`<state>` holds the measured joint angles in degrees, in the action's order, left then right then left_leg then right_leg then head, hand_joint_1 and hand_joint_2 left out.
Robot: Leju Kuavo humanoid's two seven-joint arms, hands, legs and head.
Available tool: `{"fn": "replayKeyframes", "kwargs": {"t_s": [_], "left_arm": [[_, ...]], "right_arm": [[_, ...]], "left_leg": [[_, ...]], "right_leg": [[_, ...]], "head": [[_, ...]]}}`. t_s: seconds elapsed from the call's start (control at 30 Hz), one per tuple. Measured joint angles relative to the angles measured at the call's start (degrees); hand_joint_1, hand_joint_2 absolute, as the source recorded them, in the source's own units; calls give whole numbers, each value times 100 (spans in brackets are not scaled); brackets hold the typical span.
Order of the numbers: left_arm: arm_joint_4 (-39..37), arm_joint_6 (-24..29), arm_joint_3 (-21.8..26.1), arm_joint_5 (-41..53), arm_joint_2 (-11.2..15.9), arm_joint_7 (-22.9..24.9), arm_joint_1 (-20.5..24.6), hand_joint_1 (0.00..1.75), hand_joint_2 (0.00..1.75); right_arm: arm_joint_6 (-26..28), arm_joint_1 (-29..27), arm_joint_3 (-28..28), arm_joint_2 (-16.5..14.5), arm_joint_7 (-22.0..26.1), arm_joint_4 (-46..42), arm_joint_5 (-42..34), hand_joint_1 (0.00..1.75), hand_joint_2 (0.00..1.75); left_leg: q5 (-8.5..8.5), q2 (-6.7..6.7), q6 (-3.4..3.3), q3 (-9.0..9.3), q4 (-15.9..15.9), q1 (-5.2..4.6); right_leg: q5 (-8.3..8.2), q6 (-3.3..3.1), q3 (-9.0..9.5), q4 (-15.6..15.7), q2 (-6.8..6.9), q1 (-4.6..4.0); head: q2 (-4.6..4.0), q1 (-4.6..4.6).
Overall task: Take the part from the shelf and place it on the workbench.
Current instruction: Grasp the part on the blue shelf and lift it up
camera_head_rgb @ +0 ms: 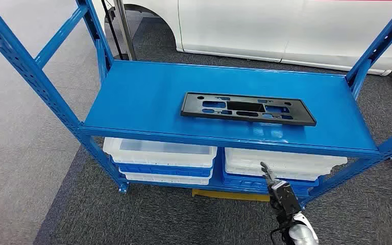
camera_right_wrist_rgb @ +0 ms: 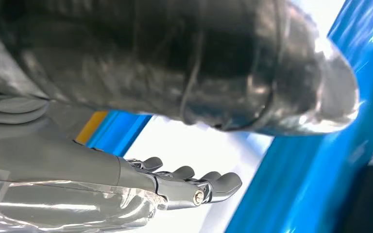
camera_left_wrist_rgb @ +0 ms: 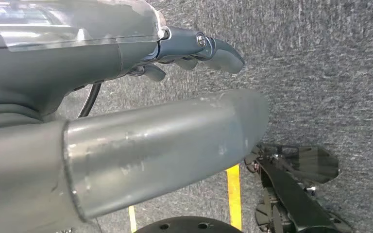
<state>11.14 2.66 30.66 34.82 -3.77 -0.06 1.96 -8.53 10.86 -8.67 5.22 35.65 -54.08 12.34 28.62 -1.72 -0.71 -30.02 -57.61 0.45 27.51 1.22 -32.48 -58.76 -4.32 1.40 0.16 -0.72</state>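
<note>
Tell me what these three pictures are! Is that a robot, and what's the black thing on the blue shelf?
Yes, it is a robot with two arms and hands. The wide picture is from its head, looking down at a blue shelf. On it lies a flat black part with holes, which the robot should fetch. White bins sit underneath. The other two pictures come from cameras at its wrists. One shows the left hand over grey carpet, the other the right hand near the shelf. Both hands hold nothing.
</note>
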Motion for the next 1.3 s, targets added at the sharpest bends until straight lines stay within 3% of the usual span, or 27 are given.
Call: {"fn": "replayKeyframes", "kwargs": {"t_s": [0.33, 0.63, 1.3], "left_arm": [[-1, -86, 28, 99, -1, -50, -42, 0, 0], [-2, -409, 202, -76, 207, -103, -110, 0, 0], [-3, -464, 224, 20, 368, -189, -143, 0, 0]], "right_arm": [[484, -705, -739, 303, -230, -1905, -157, 0, 0], [1081, -693, -1699, 78, -517, -2310, 50, 0, 0], [1208, -734, -1856, 76, -632, -2858, -23, 0, 0]], "left_leg": [[6, 0, 6, -12, 3, 9], [5, -5, 8, -12, 5, 17], [5, -4, 8, -14, 5, 15]], "right_leg": [[3, -2, -6, 0, -1, -5], [4, -3, -7, -3, 5, -12], [4, -3, -8, -1, 2, -9]], "head": [[0, -2], [0, -2], [0, -2]]}}
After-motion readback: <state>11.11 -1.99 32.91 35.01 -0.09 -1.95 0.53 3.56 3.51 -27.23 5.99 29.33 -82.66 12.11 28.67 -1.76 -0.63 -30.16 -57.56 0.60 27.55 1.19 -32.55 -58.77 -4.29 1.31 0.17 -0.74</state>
